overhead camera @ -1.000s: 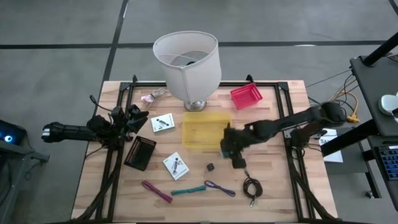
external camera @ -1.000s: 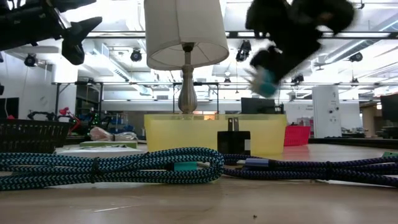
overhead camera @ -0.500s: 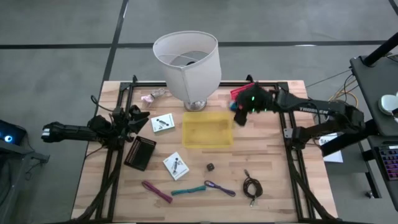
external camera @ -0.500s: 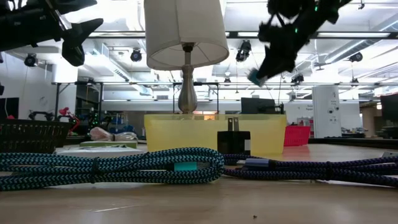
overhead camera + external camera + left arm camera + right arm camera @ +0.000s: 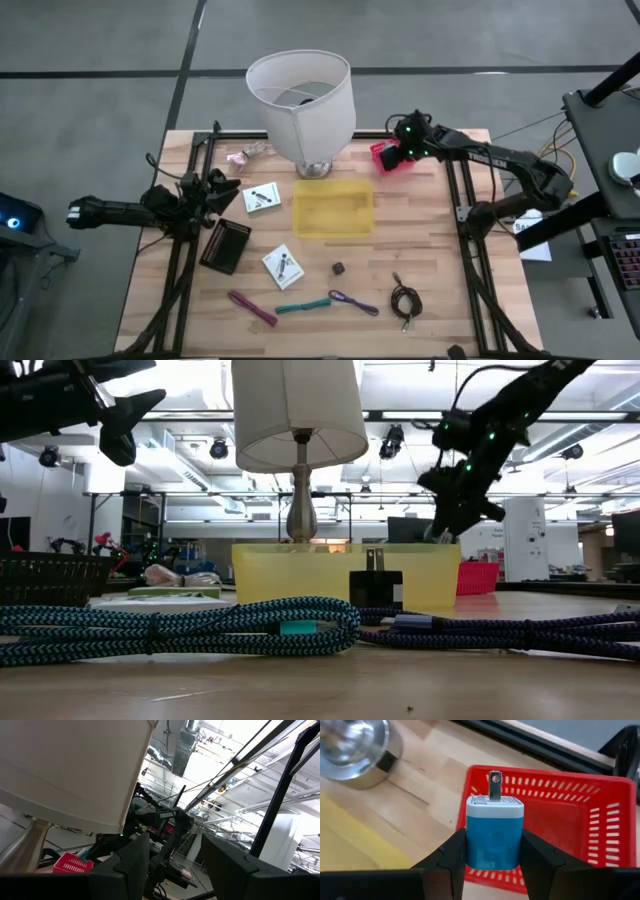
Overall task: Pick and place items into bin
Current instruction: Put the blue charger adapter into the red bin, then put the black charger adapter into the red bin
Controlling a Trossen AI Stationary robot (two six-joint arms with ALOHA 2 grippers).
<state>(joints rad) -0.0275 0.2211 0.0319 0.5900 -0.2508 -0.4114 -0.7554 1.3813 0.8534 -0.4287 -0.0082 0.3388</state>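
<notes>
One blue-and-white plug-in charger block [image 5: 494,832] sits pinched in the right gripper [image 5: 492,851], poised over the red slotted plastic basket [image 5: 560,815] for dropping in.

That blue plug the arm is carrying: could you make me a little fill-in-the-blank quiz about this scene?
1. The right gripper grips a blue ____.
2. It hangs over the ____ basket.
3. The lamp stands behind the ____ bin.
4. The left gripper holds ____.

Missing words: plug; red; yellow; nothing
</notes>
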